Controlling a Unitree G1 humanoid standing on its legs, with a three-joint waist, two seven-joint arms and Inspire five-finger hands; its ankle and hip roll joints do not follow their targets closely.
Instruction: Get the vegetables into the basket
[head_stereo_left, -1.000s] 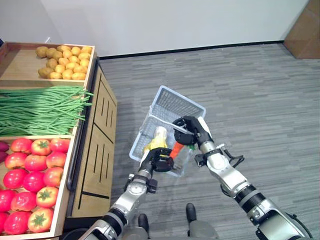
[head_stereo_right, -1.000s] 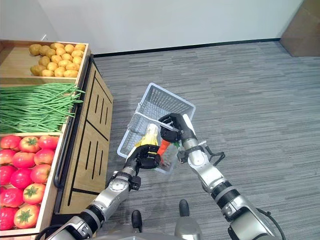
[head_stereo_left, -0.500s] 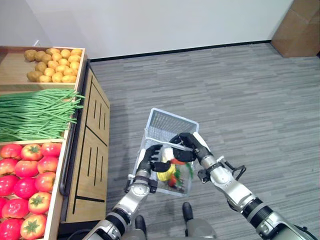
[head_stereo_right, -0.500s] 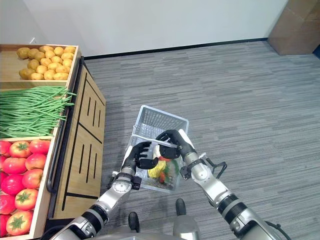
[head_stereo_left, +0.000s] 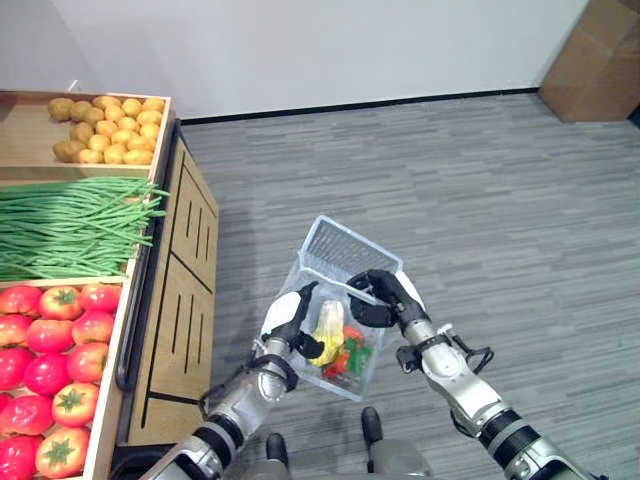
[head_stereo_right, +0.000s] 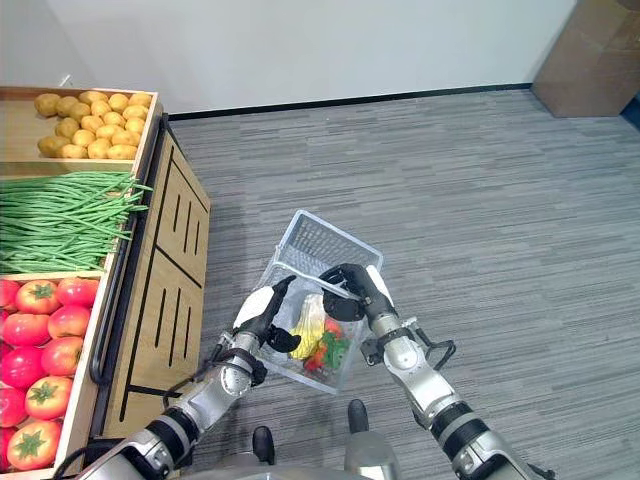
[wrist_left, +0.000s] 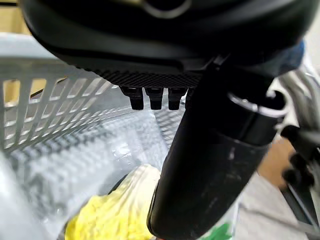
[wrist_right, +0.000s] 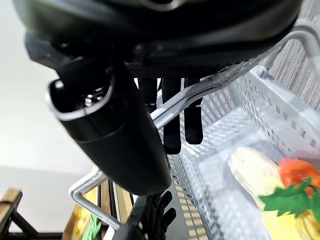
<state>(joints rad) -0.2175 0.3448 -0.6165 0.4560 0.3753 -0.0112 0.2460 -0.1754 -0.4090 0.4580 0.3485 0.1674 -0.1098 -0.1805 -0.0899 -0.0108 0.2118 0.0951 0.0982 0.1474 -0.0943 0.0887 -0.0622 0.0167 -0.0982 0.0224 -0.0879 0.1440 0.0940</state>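
Note:
A pale mesh basket (head_stereo_left: 348, 243) hangs in front of me above the floor. My right hand (head_stereo_left: 379, 298) is shut on its metal handle (wrist_right: 220, 82), fingers curled over the bar. Inside lie a yellow-white vegetable (head_stereo_left: 328, 334) and an orange-red carrot (head_stereo_left: 347, 349) with green leaves. The wrist views show the yellow vegetable (wrist_left: 115, 210) and the carrot (wrist_right: 295, 172) on the basket's floor. My left hand (head_stereo_left: 286, 317), its back in a white cover, sits at the basket's left rim. It is open and holds nothing.
A wooden produce stand (head_stereo_left: 190, 290) runs along my left. It holds potatoes (head_stereo_left: 110, 125), green beans (head_stereo_left: 70, 225) and tomatoes (head_stereo_left: 50, 350). Grey carpet stretches to the white wall, with a brown cardboard box (head_stereo_left: 590, 45) in the far right corner.
My left hand was at the basket, where the yellow vegetable and carrot already lay. It has since opened and drawn back to the left rim. The camera shifted too.

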